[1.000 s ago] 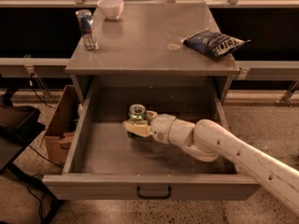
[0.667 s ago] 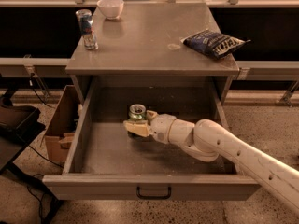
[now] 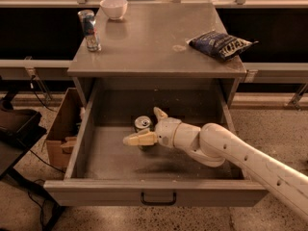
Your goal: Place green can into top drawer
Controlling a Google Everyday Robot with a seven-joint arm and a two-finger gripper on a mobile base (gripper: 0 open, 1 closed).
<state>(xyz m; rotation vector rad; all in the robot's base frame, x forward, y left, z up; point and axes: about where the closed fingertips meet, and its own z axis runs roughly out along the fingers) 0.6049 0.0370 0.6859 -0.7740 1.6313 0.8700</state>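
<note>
The green can [image 3: 143, 123] stands upright on the floor of the top drawer [image 3: 96, 192], near the middle. The drawer is pulled fully out of the grey cabinet, with its dark handle [image 3: 158, 199] on the front panel. My gripper [image 3: 141, 125] reaches into the drawer from the right on a white arm. Its fingers are spread, one finger [image 3: 138, 138] in front of the can and the other behind it. The can sits between them, apart from the front finger.
On the cabinet top [image 3: 154, 42] stand a tall blue-red-silver can [image 3: 90, 30] at the left edge, a white bowl [image 3: 114, 7] behind it, and a dark chip bag [image 3: 220, 44] at the right. A cardboard box [image 3: 60, 134] sits on the floor left of the drawer.
The gripper's fingers have spread apart around the can; the rear finger now shows behind it. The can sits slightly lower in the drawer. The arm has barely moved.
</note>
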